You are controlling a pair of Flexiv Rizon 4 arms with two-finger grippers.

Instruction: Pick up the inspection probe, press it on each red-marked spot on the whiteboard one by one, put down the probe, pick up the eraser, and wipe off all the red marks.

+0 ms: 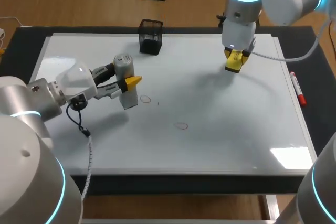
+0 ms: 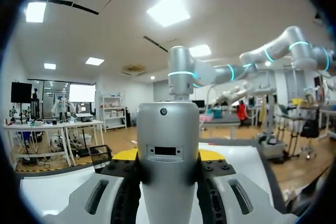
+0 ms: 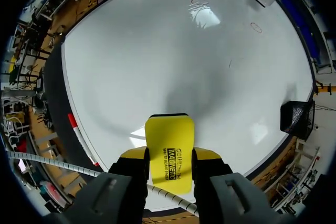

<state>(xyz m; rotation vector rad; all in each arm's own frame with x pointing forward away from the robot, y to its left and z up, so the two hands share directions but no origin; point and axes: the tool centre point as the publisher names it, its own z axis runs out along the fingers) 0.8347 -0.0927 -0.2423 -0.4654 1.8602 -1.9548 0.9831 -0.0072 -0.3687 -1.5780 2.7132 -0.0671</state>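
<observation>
Two arms over the whiteboard point(image 1: 236, 129), each with a tool in grasp.
From left to right: fingers point(image 2: 126, 155) of the left gripper point(image 1: 128, 83) clamped from both sides on the silver inspection probe point(image 1: 124, 69), held near upright over the board's left part, lower end just beside one of two faint red marks point(image 1: 145, 99); contact with the board not discernible. Second ring point(image 1: 181, 126) nearer the middle. Black mesh cup point(image 1: 150, 36) at the far edge. Fingers of the right gripper point(image 1: 235, 61) clenched on the yellow eraser point(image 3: 169, 148), above the far right part. Red marker point(image 1: 297, 88) on the dark surface point(image 1: 323, 114) beside the board's right edge.
</observation>
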